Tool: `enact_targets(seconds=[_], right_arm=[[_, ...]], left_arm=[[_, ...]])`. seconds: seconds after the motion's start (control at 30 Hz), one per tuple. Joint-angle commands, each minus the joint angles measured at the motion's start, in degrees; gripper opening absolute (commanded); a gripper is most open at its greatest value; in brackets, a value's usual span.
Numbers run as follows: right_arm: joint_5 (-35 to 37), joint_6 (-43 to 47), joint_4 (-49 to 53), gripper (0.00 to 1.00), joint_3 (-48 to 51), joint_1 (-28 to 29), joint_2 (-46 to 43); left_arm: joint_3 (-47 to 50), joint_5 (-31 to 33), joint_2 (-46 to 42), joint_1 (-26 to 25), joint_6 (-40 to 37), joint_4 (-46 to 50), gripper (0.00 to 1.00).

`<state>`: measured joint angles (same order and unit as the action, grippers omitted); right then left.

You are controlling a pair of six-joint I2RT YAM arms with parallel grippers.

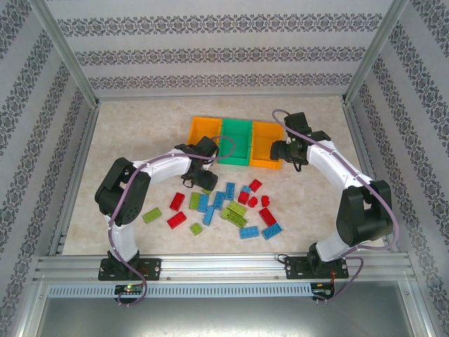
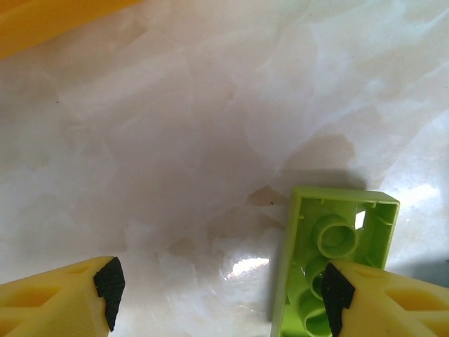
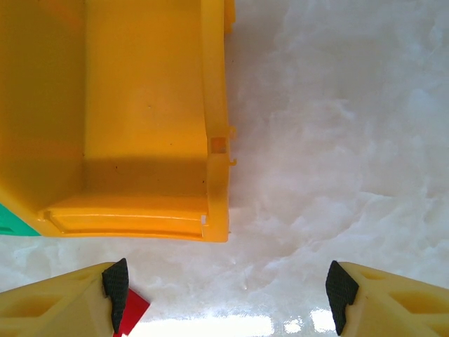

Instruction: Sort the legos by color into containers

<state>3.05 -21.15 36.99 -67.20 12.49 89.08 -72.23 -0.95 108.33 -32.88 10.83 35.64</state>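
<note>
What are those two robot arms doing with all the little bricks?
They're sorting bricks by color into three bins, which look empty. The left arm hovers with open jaws over an upside-down lime brick. The right arm hangs beside an orange bin, jaws open, holding nothing.

Legos [image 1: 217, 201] red, blue, lime. Left bin [image 1: 205, 132] orange, middle bin [image 1: 237, 133] green, right bin [image 1: 264, 137] orange. Surface [image 1: 140, 140] pale marbled. Fingers [image 2: 49, 298] yellow, pads [image 2: 109, 282] black. Walls [image 1: 210, 53] grey-white patterned stripes.

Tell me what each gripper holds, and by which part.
Nothing is held. The left gripper is open, an upturned green brick lying loose at its side; the right gripper is open beside an orange bin.
</note>
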Motion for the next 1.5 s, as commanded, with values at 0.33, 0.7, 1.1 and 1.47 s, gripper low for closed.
enact_targets(seconds=[0.33, 0.7, 1.1, 1.47], right_arm=[[1.5, -1.09, 1.23, 0.78, 0.62, -0.54, -2.38], [1.17, -1.74, 0.72, 0.78, 1.62, -0.58, -3.57], [0.52, -2.13, -0.17, 0.77, 2.23, -0.37, -4.8], [0.55, -2.66, -0.3, 0.78, 2.0, 0.6, -3.99]], left_arm=[[1.38, 8.64, 0.74, 1.68, 2.63, 4.53, 0.75], [0.74, 11.59, -0.45, 3.88, 6.43, 6.38, 0.76], [3.38, 7.64, -10.76, 3.84, 10.8, 0.87, 0.79], [5.85, -2.49, -9.3, 2.73, 4.95, -2.76, 0.8]])
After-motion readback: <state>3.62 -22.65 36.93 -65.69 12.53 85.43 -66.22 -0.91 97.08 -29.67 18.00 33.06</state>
